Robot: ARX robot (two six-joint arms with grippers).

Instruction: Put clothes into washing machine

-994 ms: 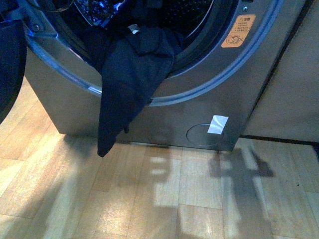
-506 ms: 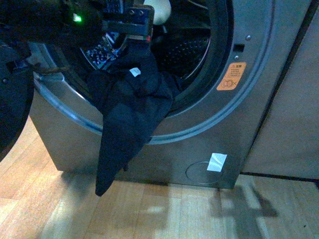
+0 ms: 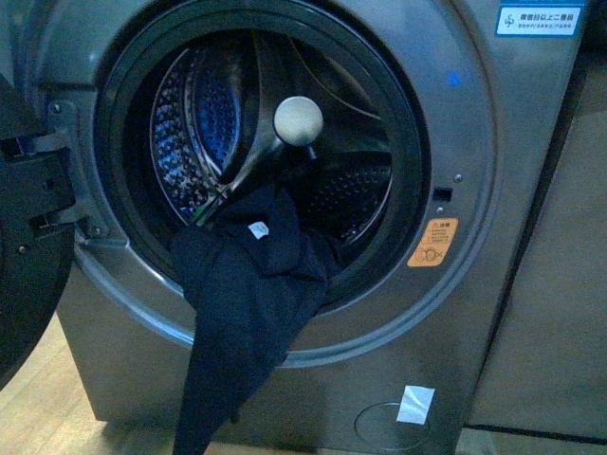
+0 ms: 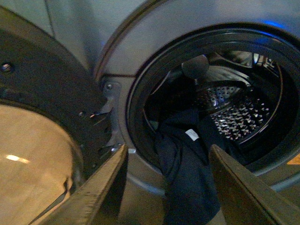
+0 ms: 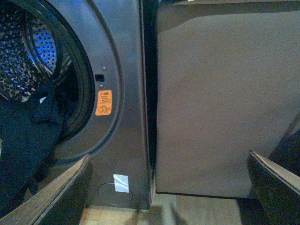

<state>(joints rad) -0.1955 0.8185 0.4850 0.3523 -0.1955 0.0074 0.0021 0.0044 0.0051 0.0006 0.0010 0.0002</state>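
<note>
Garment: dark navy clothes [image 3: 248,313] lie half in, half out. Upper part with the white label [image 3: 257,227] rests inside the porthole; the long tail hangs over the door seal and down the front panel toward the floor.
Washer: grey metallic washing machine [image 3: 474,284], door [image 3: 24,275] swung open to the left, perforated steel drum [image 3: 360,194] shiny, blue-lit at the back. Pale round knob [image 3: 298,120] sits at the drum centre. Orange warning sticker [image 3: 432,244] on the right of the rim, white tag [image 3: 414,404] low on the panel.
Left gripper: left gripper [image 4: 164,183] spread wide, empty, facing the porthole from outside, clothes between the fingers in line of sight but not touched.
Right gripper: right gripper [image 5: 168,187] also spread, empty, pointing at the seam between washer and beige panel [image 5: 225,103], well off the fabric.
Status: judged unfinished; tail must go in.
Risk 1: limp fabric, weight mostly outside; a nudge could slide the whole piece out onto the floor.
Risk 2: a pinch on a single layer near the rim may slip or only bunch the cloth.
Risk 3: tail left on the rubber seal would jam the door.
Risk 4: fingers reaching deep could strike the black rim or the drum paddle.
</note>
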